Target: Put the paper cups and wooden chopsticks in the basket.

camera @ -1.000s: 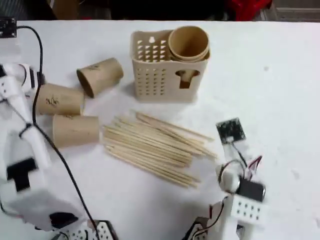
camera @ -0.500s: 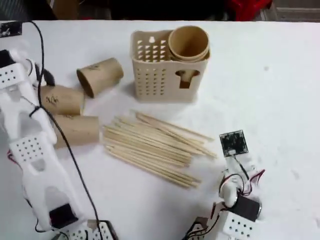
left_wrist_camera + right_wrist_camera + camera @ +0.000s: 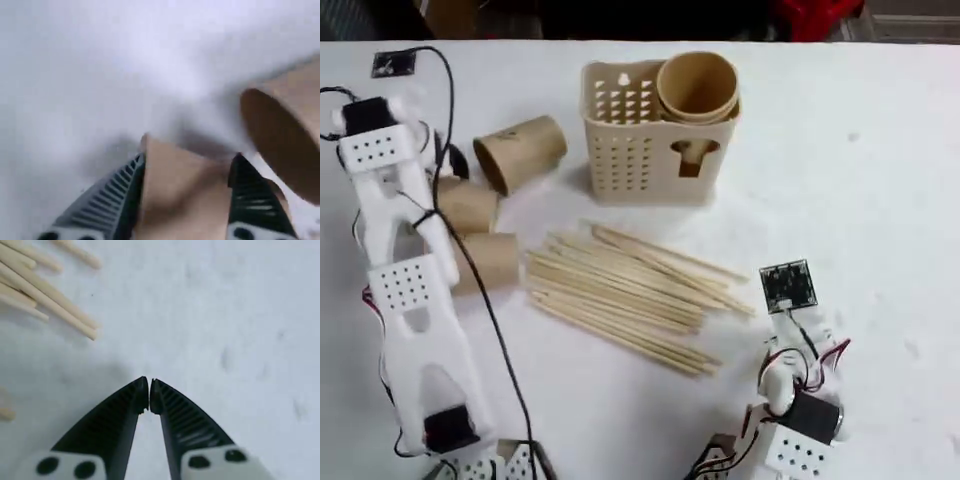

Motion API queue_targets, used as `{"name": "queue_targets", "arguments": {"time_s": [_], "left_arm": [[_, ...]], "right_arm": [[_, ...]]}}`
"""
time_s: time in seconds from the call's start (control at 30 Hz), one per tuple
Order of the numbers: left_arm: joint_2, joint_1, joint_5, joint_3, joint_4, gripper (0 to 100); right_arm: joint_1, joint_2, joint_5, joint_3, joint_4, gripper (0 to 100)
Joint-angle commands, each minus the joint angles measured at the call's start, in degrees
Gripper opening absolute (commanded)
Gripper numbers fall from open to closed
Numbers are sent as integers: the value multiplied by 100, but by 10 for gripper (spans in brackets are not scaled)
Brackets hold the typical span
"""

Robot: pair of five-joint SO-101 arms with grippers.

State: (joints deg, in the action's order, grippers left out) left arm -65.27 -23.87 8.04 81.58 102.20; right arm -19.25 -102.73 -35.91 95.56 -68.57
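Three paper cups lie on their sides at the table's left: one nearest the basket [image 3: 520, 152], a middle one [image 3: 472, 206] and a nearer one [image 3: 492, 262]. Another cup [image 3: 698, 86] stands in the cream basket [image 3: 635, 160]. Wooden chopsticks [image 3: 630, 295] lie in a loose pile at the centre. My left arm [image 3: 395, 230] stretches over the cups. My left gripper [image 3: 187, 160] is open, one finger on each side of the middle cup [image 3: 185, 195], with another cup's mouth [image 3: 280, 140] just beyond. My right gripper [image 3: 149, 390] is shut and empty above bare table, near the chopstick ends [image 3: 45, 295].
A black cable [image 3: 470, 270] trails along the left arm and across the nearest cup. My right arm [image 3: 798, 400] sits at the front right. Dark clutter lines the table's far edge. The table's right side is open white surface.
My left arm has swung in from the left edge towards the back, coming down over the middle cup. The right arm drew back slightly towards the front early on, then kept still.
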Motion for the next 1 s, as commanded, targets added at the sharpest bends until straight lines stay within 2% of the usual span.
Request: {"name": "queue_targets", "arguments": {"time_s": [0.0,0.23,0.5,0.6,0.83,0.97], "left_arm": [[426,286,-176,-220,35,254],[1701,558,-220,-1196,35,123],[3081,708,-167,-1943,26,52],[3503,716,105,-2163,26,34],[4453,664,589,-3051,18,42],[4734,593,659,-3455,0,126]], "right_arm": [[-40,-48,-9,35,110,21],[-40,-48,-26,35,110,21],[-40,-48,-44,35,110,21],[-40,-48,-53,44,110,21],[-40,-48,-53,44,110,21],[-48,-48,-53,44,110,21]]}}
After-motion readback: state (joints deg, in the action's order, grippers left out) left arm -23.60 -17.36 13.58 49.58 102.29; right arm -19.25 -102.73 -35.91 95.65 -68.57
